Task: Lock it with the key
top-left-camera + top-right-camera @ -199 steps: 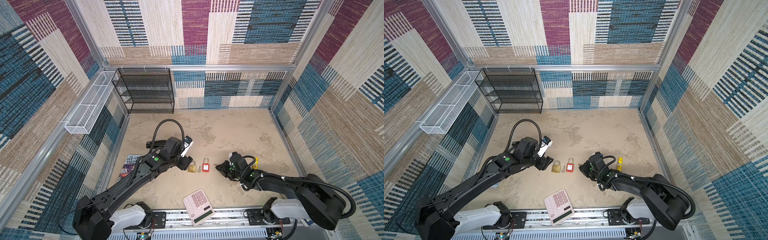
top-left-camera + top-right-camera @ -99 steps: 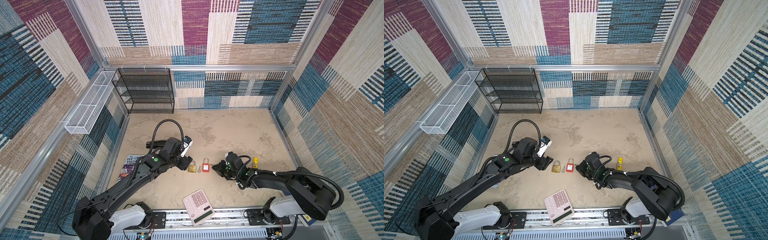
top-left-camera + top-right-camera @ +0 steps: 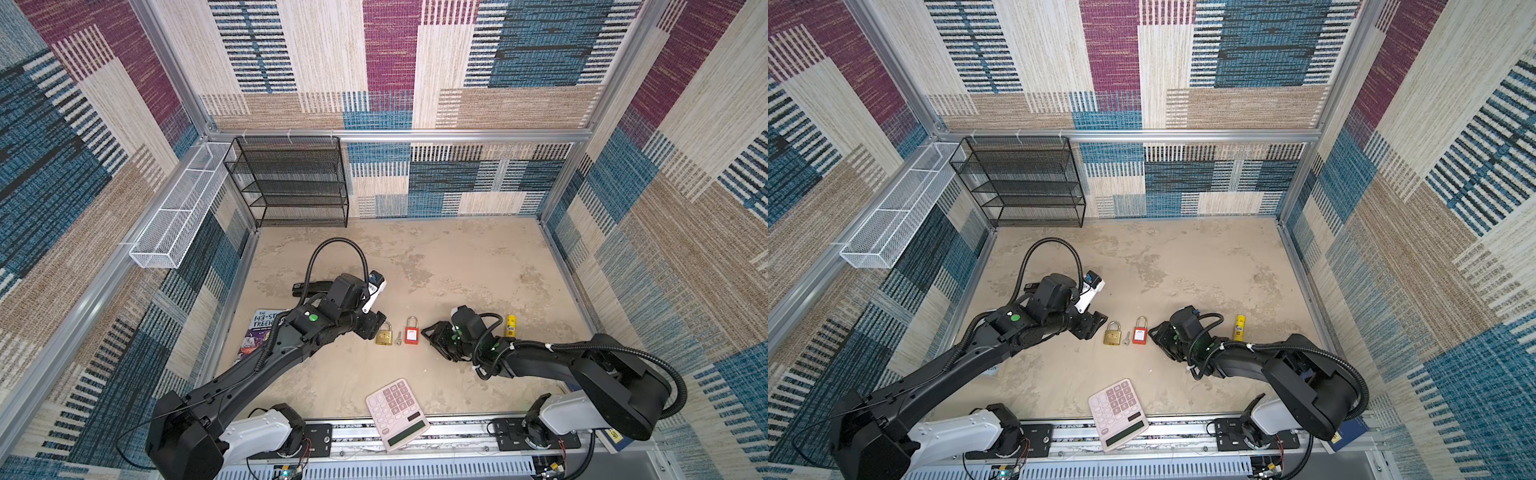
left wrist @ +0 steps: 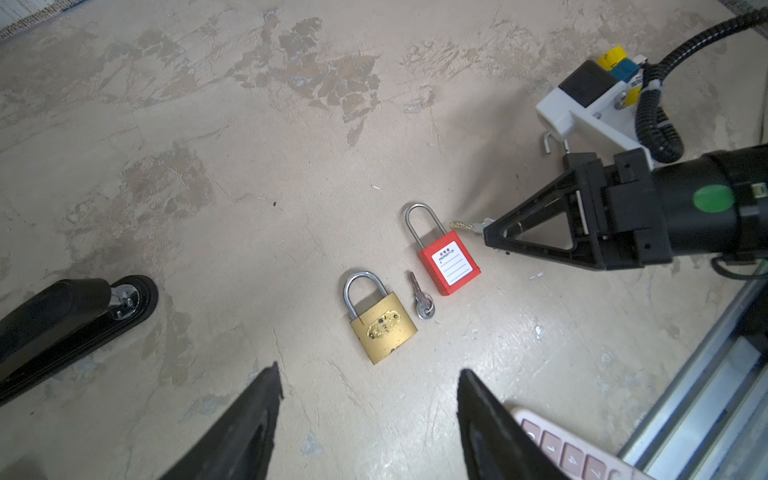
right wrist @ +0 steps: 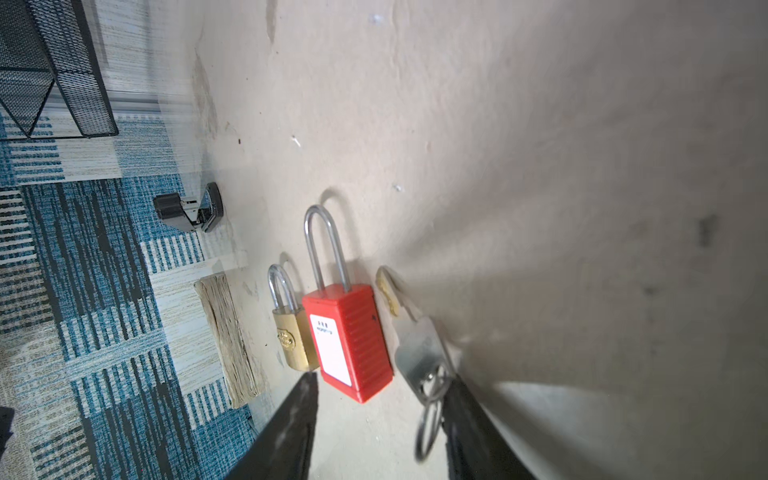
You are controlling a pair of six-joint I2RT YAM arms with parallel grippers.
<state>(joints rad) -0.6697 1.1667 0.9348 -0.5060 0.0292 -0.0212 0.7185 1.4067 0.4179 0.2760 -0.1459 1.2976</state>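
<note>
Losing the key was the risk

The brass-bladed key (image 5: 419, 353) lay just beside the red padlock (image 4: 451, 266), ring end close against one finger of the right gripper (image 4: 492, 235), whose jaws stood apart. Unclamped, it could probably slide or twist out of reach. The left gripper (image 4: 369, 376), jaws also apart, hovered by the brass padlock (image 4: 382, 328). A small silver key (image 4: 422, 299) on the worktop (image 4: 249, 166) between the padlocks invited a mix-up. Calculator (image 3: 397, 413) and stapler (image 4: 62, 320) lay well apart.
</note>
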